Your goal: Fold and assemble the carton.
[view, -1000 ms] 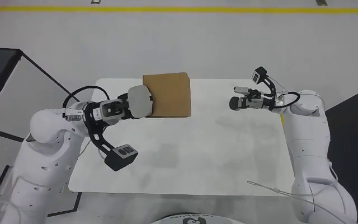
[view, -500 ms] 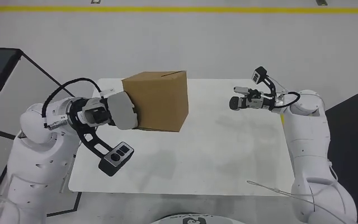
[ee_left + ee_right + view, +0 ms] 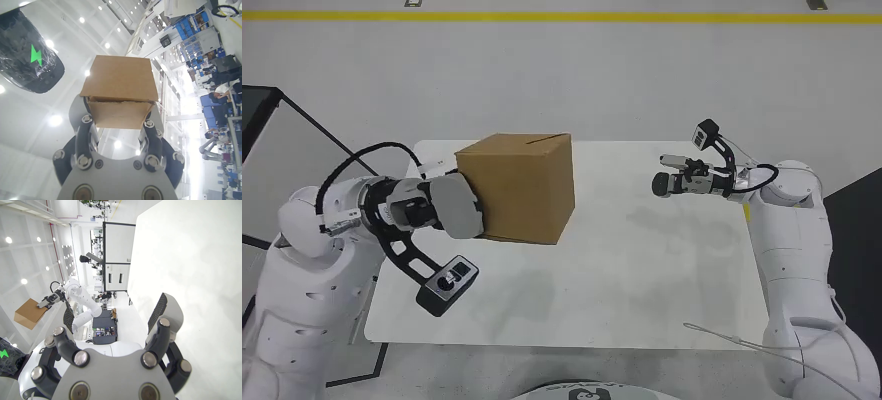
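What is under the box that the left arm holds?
The white table lies below the box, which the left pincer holds raised. The patch straight beneath the box is covered from above, so whether anything lies there cannot be seen.
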{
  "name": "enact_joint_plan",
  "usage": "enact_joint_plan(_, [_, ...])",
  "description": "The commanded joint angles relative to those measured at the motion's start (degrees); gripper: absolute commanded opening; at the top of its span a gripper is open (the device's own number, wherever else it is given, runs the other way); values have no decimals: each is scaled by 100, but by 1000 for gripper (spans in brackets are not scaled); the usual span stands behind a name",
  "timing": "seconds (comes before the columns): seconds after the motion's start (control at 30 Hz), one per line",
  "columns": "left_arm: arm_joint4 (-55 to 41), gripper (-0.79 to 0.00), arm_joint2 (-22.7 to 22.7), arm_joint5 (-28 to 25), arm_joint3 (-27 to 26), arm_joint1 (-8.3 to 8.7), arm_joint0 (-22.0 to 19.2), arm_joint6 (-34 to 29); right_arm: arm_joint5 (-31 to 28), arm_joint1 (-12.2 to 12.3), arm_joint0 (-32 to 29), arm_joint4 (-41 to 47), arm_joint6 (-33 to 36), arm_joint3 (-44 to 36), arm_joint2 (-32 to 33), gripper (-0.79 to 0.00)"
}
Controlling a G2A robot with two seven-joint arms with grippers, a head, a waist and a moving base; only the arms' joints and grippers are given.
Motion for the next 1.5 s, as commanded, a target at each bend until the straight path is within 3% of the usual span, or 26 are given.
enact_joint_plan(0.0, [-207, -785, 71, -779, 113, 11, 111, -158, 0, 0, 0, 0, 0, 0, 0, 0])
enact_joint_plan(0.03, [-430, -785, 75, -1101, 104, 10, 134, -309, 0, 0, 0, 0, 0, 0, 0, 0])
enact_joint_plan(0.1, [-514, -785, 91, -2226, 191, 44, 269, -623, 0, 0, 0, 0, 0, 0, 0, 0])
enact_joint_plan(0.23, [-880, -785, 12, -3048, 36, 63, 422, -921, 0, 0, 0, 0, 0, 0, 0, 0])
enact_joint_plan(0.57, [-890, -785, -49, -3206, 58, 68, 490, -1154, 0, 0, 0, 0, 0, 0, 0, 0])
enact_joint_plan(0.67, [-1265, -785, -14, -4022, 34, 70, 460, -1648, 0, 0, 0, 0, 0, 0, 0, 0])
enact_joint_plan(0.73, [-1616, -785, 60, -4909, 146, 79, 469, -2061, 0, 0, 0, 0, 0, 0, 0, 0])
enact_joint_plan(0.87, [-2149, -785, 199, -5912, 136, 77, 377, -2667, 0, 0, 0, 0, 0, 0, 0, 0])
enact_joint_plan(1.13, [-2192, -785, 205, -5951, 146, 77, 370, -2706, 0, 0, 0, 0, 0, 0, 0, 0])
enact_joint_plan(1.17, [-2391, -785, 226, -6028, 176, 68, 405, -2806, 0, 0, 0, 0, 0, 0, 0, 0])
enact_joint_plan(1.3, [-3791, -785, 386, -7364, 430, 47, 226, -3304, 0, 0, 0, 0, 0, 0, 0, 0])
enact_joint_plan(1.47, [-5556, -785, 581, -7877, 820, -11, -80, -4430, 0, 0, 0, 0, 0, 0, 0, 0])
